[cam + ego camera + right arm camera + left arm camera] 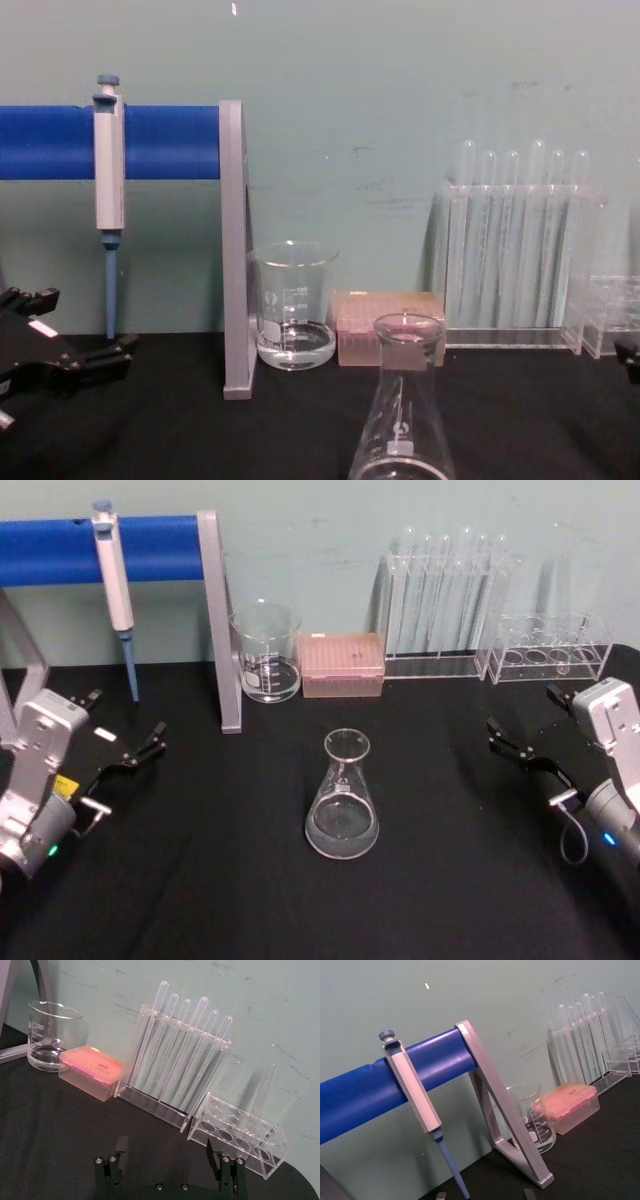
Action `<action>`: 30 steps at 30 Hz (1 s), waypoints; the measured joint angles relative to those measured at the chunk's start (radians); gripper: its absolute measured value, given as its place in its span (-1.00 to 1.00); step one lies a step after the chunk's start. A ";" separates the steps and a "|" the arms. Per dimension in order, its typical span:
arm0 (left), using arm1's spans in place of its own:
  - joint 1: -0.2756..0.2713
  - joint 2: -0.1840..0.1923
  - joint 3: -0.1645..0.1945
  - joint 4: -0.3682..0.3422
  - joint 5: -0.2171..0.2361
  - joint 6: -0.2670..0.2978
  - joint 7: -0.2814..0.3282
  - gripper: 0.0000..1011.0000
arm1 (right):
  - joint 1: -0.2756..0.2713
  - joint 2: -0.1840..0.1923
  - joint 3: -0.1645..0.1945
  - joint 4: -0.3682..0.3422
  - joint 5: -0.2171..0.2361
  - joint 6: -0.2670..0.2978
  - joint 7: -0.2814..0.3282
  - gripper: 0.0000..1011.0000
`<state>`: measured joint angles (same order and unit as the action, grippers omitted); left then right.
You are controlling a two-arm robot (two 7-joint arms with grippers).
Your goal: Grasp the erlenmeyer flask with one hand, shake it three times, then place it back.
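Observation:
The erlenmeyer flask stands upright at the middle of the black table, a little clear liquid in its wide base; the chest view shows it close and low. My left gripper hovers open at the table's left side, well away from the flask, and appears at the chest view's left edge. Over on the right side my right gripper is open too, nothing between its fingers, and equally far from the flask.
A glass beaker and a pink tip box stand behind the flask. A blue bar stand holding a pipette is at back left. Clear racks of tubes and an open rack line the back right.

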<state>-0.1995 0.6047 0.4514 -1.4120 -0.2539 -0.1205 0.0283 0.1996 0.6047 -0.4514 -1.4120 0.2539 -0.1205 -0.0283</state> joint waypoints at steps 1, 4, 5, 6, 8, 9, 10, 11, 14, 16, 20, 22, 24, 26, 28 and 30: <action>0.000 0.000 0.000 0.000 0.000 0.000 0.000 0.98 | 0.000 0.000 0.000 0.000 0.000 0.000 0.000 0.98; 0.000 0.000 0.000 0.000 0.000 0.000 0.000 0.98 | 0.000 0.000 0.000 0.000 0.000 0.000 0.000 0.98; 0.000 0.000 0.000 0.000 0.000 0.000 0.000 0.98 | 0.000 0.000 0.000 0.000 0.000 0.000 0.000 0.98; 0.000 0.000 0.000 0.000 0.000 0.000 0.000 0.98 | 0.000 0.000 0.000 0.000 0.000 0.000 0.000 0.98; 0.000 0.000 0.000 0.000 0.000 0.000 0.000 0.98 | 0.000 0.000 0.000 0.000 0.000 0.000 0.000 0.98; 0.000 0.000 0.000 0.000 0.000 0.000 0.000 0.98 | 0.000 0.000 0.000 0.000 0.000 0.000 0.000 0.98; 0.000 0.000 0.000 0.000 0.000 0.000 0.000 0.98 | 0.000 0.000 0.000 0.000 0.000 0.000 0.000 0.98; 0.000 0.000 0.000 0.000 0.000 0.000 0.000 0.98 | 0.000 0.000 0.000 0.000 0.000 0.000 0.000 0.98; 0.000 0.000 0.000 0.000 0.000 0.000 0.000 0.98 | 0.000 0.000 0.000 0.000 0.000 0.000 0.000 0.98; 0.000 0.000 0.000 0.000 0.000 0.000 0.000 0.98 | 0.000 0.000 0.000 0.000 0.000 0.000 0.000 0.98; 0.000 0.000 0.000 0.000 0.000 0.000 0.000 0.98 | 0.000 0.000 0.000 0.000 0.000 0.000 0.000 0.98; 0.000 0.000 0.000 0.000 0.000 0.000 0.000 0.98 | 0.000 0.000 0.000 0.000 0.000 0.000 0.000 0.98; 0.000 0.000 0.000 0.000 0.000 0.000 0.000 0.98 | 0.000 0.000 0.000 0.000 0.000 0.000 0.000 0.98; 0.000 0.000 0.000 0.000 0.000 0.000 0.000 0.98 | 0.000 0.000 0.000 0.000 0.000 0.000 0.000 0.98; 0.000 0.000 0.000 0.000 0.000 0.000 0.000 0.98 | 0.000 0.000 0.000 0.000 0.000 0.000 0.000 0.98; 0.000 0.000 0.000 0.000 0.000 0.000 0.000 0.98 | 0.000 0.000 0.000 0.000 0.000 0.000 0.000 0.98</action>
<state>-0.1995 0.6047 0.4514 -1.4120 -0.2539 -0.1205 0.0283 0.1995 0.6047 -0.4514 -1.4120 0.2539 -0.1205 -0.0283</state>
